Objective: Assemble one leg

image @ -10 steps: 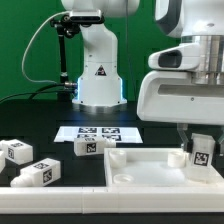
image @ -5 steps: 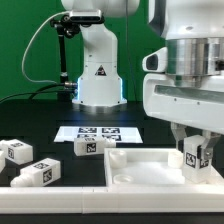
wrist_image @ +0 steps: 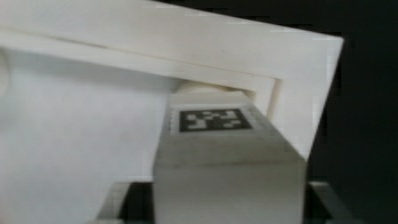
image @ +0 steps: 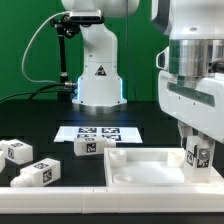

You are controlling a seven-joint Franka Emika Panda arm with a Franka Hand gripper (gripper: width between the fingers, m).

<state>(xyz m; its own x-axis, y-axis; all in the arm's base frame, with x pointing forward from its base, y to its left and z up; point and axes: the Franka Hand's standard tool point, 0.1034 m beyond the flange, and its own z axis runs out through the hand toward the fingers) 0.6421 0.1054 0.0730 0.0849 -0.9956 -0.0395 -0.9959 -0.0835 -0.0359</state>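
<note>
My gripper is shut on a leg, a small white oblong block with a black-and-white tag. It holds the leg upright at the near corner of the large white rimmed tray, on the exterior view's right. In the wrist view the leg runs out from between the jaws, and its tagged end sits against the tray's inner corner. My gripper has grey fingers on each side of the block. I cannot tell whether the leg's lower end touches the tray floor.
Three more legs lie on the black table at the exterior view's left: the first, the second, the third. The marker board lies behind them. The arm's white base stands at the back.
My hand has turned nearly in place and sits at the same height. The leg stays in the grip at the tray's corner and now stands straighter.
</note>
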